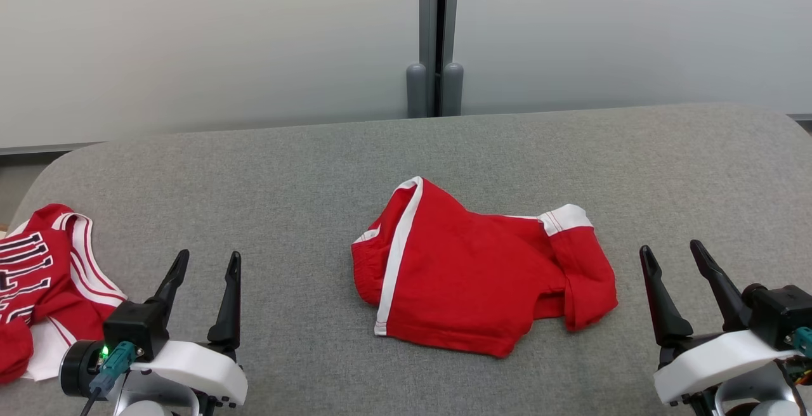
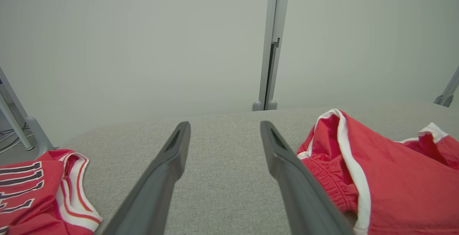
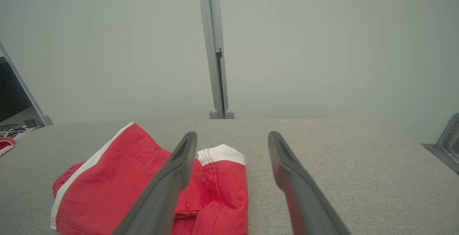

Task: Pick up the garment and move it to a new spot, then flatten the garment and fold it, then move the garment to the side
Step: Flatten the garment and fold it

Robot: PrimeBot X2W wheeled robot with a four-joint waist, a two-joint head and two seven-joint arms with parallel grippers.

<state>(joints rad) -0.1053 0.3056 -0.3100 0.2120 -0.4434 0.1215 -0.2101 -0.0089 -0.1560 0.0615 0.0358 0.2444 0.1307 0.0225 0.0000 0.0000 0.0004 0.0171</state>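
Note:
A crumpled pair of red shorts with white stripes and white hems [image 1: 476,270] lies in the middle of the grey table [image 1: 304,169]; it also appears as red shorts [image 2: 387,181] in the left wrist view and red shorts [image 3: 118,185] in the right wrist view. My left gripper [image 1: 206,264] rests open at the lower left, well left of the shorts, with nothing between its fingers [image 2: 168,170]. At the lower right my right gripper [image 1: 672,257] stands open too, just right of the shorts, and its fingers [image 3: 287,170] hold nothing.
A red jersey with white trim and dark lettering [image 1: 44,283] lies bunched at the table's left edge, beside my left gripper. A pale wall with a grey vertical post [image 1: 435,35] stands behind the table. Bare grey surface lies between the shorts and each gripper.

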